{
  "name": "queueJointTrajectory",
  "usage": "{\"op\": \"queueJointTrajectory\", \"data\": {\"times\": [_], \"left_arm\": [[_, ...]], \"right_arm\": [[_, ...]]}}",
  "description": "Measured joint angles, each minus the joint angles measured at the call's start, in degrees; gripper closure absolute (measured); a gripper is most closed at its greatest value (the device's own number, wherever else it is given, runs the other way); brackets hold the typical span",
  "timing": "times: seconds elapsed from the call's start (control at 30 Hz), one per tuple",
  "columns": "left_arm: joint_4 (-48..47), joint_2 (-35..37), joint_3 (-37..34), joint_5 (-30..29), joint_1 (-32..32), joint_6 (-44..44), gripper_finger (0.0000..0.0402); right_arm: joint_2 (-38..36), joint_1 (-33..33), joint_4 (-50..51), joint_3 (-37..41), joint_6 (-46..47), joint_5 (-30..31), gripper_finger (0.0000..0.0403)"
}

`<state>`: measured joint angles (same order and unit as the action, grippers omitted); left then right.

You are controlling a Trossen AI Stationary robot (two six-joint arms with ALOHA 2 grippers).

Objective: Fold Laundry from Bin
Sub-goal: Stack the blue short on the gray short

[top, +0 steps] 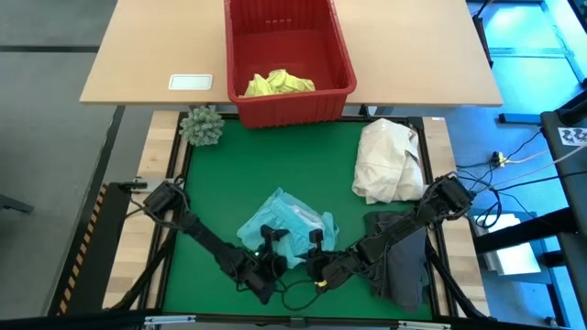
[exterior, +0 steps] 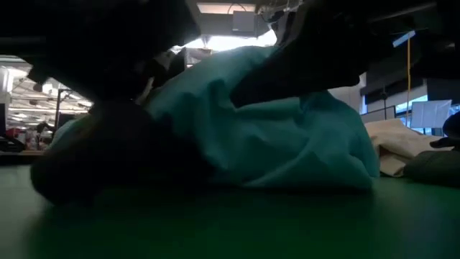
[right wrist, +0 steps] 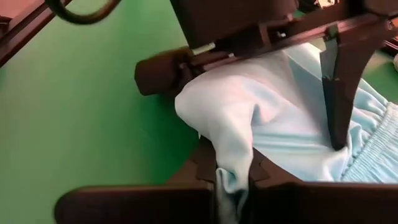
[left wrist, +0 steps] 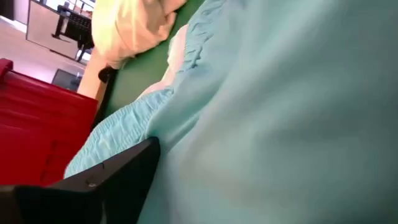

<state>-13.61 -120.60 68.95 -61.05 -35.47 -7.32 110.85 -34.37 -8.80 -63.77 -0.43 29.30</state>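
Note:
The light turquoise garment (top: 286,225) lies bunched on the green mat (top: 275,165) near the table's front edge; it fills the low view (exterior: 287,137) and the left wrist view (left wrist: 280,112). My right gripper (right wrist: 233,168) is shut on a raised fold of it. My left gripper (right wrist: 249,106) is open at the garment's near left, its two fingers standing astride that same raised cloth. A grey garment (top: 404,261) lies under my right arm. The red bin (top: 289,101) stands at the far edge, a yellow garment (top: 280,84) resting on its floor. My left gripper is open; turquoise cloth lies against the inner side of one finger (left wrist: 118,174), and the other finger (right wrist: 339,106) stands on the garment's gathered edge. My right gripper pinches a drawn-up fold of the turquoise garment (right wrist: 233,146) between its two fingers, slanting down from the table's near right. The fold stands raised while the garment's bulk (right wrist: 292,124) stays on the mat.
A cream-white cloth bundle (top: 390,160) lies at the mat's right, a green spiky ball (top: 202,126) at its far left corner. A white card (top: 190,82) lies on the wooden table beside the bin. Bare mat spreads between the garment and the bin.

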Motion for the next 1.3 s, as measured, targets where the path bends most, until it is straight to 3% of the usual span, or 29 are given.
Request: {"op": "queueJointTrajectory", "data": {"times": [0.13,0.23,0.43,0.5,0.57,0.73,0.9,1.0,1.13,1.3], "left_arm": [[0.0,0.0,0.0,0.3,1.1,0.2,0.0072],[0.0,0.0,0.0,1.7,2.1,0.3,0.0125],[0.6,0.0,0.0,1.8,2.8,4.5,0.0289],[0.7,0.0,0.0,1.7,2.9,5.2,0.0352],[0.6,0.0,0.0,1.5,2.9,4.9,0.0385],[0.4,-0.1,-0.1,1.9,2.9,5.7,0.0393],[0.4,0.4,-0.1,3.3,2.0,7.9,0.0394],[-1.4,1.5,0.0,5.8,0.4,10.9,0.0394],[-2.9,2.9,0.1,16.0,-1.9,12.9,0.0395],[-5.4,3.5,0.2,24.1,-4.0,12.6,0.0395]], "right_arm": [[0.0,0.0,-0.1,0.0,0.0,0.0,0.0392],[0.0,0.0,-0.4,0.0,-0.2,-0.7,0.0392],[0.0,-0.1,-0.6,0.0,-0.5,-1.9,0.0388],[-0.5,-0.1,-0.2,0.0,-1.6,-1.9,0.0366],[-1.9,-0.5,1.1,0.0,-2.8,-1.9,0.0330],[-8.7,-3.0,6.0,0.0,-5.3,1.7,0.0228],[-16.9,-6.3,17.0,-0.2,-3.4,13.2,0.0156],[-19.9,-7.3,26.2,-0.2,2.8,17.3,0.0143],[-20.7,-7.3,33.3,-0.1,10.3,17.2,0.0140],[-20.3,-7.2,33.1,3.2,12.3,16.7,0.0139]]}}
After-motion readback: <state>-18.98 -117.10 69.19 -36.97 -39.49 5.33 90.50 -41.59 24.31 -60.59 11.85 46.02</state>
